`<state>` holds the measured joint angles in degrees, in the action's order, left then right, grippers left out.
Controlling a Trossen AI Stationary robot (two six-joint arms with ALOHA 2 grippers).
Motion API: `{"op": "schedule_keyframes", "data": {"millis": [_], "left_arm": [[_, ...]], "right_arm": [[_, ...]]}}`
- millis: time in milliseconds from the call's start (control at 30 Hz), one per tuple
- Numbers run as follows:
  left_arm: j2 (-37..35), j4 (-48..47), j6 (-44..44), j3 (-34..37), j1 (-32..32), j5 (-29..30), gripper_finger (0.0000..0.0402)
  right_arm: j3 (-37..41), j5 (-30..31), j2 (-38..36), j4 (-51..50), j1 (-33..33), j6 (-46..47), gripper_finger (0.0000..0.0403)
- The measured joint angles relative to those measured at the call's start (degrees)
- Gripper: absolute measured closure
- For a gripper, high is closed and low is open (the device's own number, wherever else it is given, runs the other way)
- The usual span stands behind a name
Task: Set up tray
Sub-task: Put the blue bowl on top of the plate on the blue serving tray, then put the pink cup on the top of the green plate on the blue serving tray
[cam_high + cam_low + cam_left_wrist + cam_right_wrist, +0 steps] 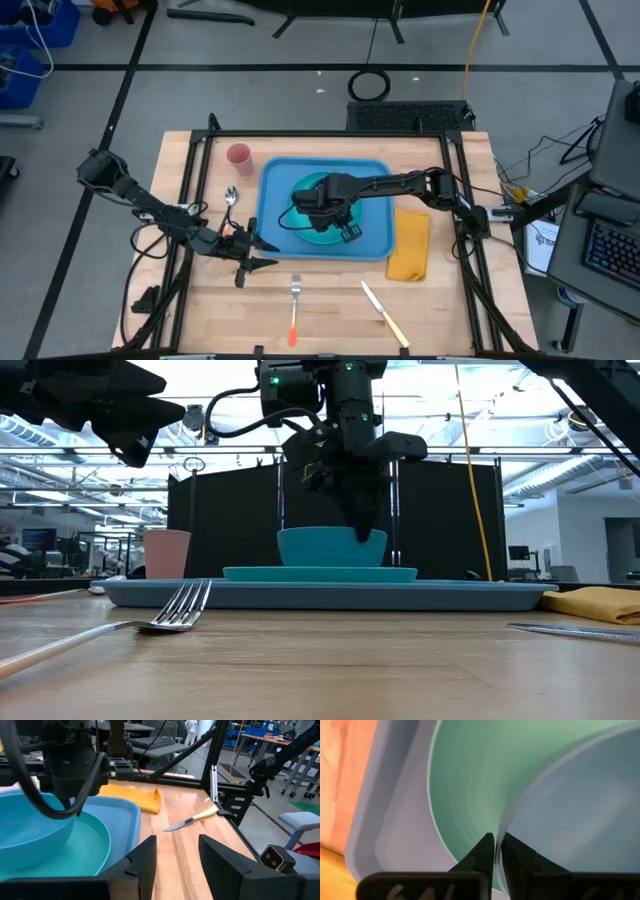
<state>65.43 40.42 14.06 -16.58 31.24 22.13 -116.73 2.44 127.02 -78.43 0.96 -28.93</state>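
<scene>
Currently the bowl-placing step appears in hand: the right gripper (494, 851), over the large flat light-blue plastic tray (275, 215) at mid-table, has its fingers nearly together across the thin rim of a smooth blue plastic bowl (330, 547) seated on a round teal plate (320, 572). Next move likely calls for full release and a clean lift. Left gripper (177, 855) waits spread beside the tray's edge.

So the big light-blue plastic tray (378, 243), a rectangle with rounded corners and a raised rim, lies flat on the wooden table, roughly centre and toward the back. It's the right way up, long side running left to right. A round teal plate sits on it with a blue bowl on top.
</scene>
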Motion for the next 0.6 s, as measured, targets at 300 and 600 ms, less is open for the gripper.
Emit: {"op": "schedule_keyframes", "data": {"millis": [300,600], "left_arm": [[0.0,0.0,0.0,0.0,0.0,0.0,0.0252],[0.0,0.0,0.1,0.0,0.0,0.0,0.0252]], "right_arm": [[0.0,0.3,0.0,0.7,-0.5,1.1,0.0327],[0.0,2.9,0.0,1.3,-1.2,1.7,0.0264]]}}
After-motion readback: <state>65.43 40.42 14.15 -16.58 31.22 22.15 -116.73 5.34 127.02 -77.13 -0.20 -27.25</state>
